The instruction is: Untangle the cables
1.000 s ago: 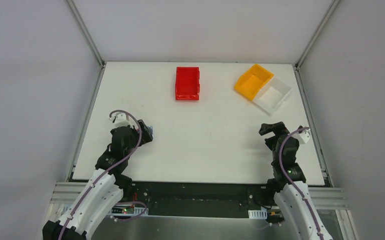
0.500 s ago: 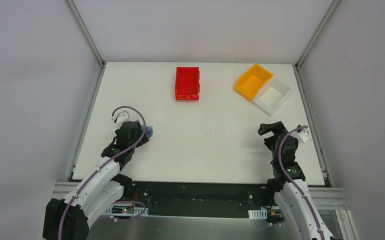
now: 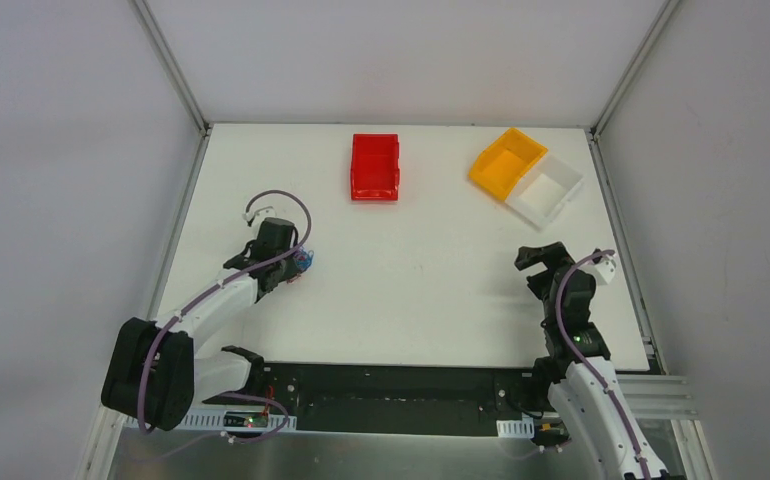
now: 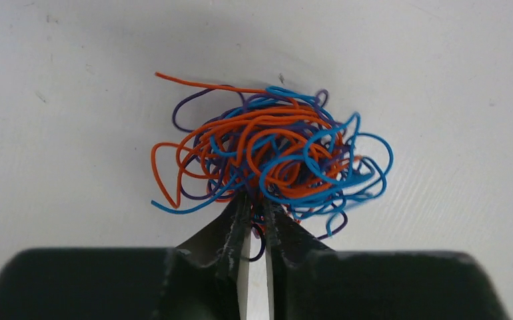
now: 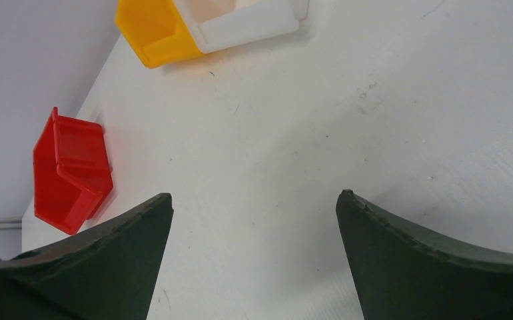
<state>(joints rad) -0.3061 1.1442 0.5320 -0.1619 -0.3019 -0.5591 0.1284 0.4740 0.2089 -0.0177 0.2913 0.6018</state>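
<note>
Cables (image 4: 271, 155) partly hide the left jaws' tips.

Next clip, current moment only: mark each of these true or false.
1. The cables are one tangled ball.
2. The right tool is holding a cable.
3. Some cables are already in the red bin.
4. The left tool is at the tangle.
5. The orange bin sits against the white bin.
1. True. The cables lie in one orange, blue and purple ball on the table.
2. False. The right tool is wide open with nothing between its fingers.
3. False. The red bin shows no cables inside.
4. True. The left tool has its fingers nearly together on strands at the ball's near edge.
5. True. The orange bin abuts the white bin.
</note>
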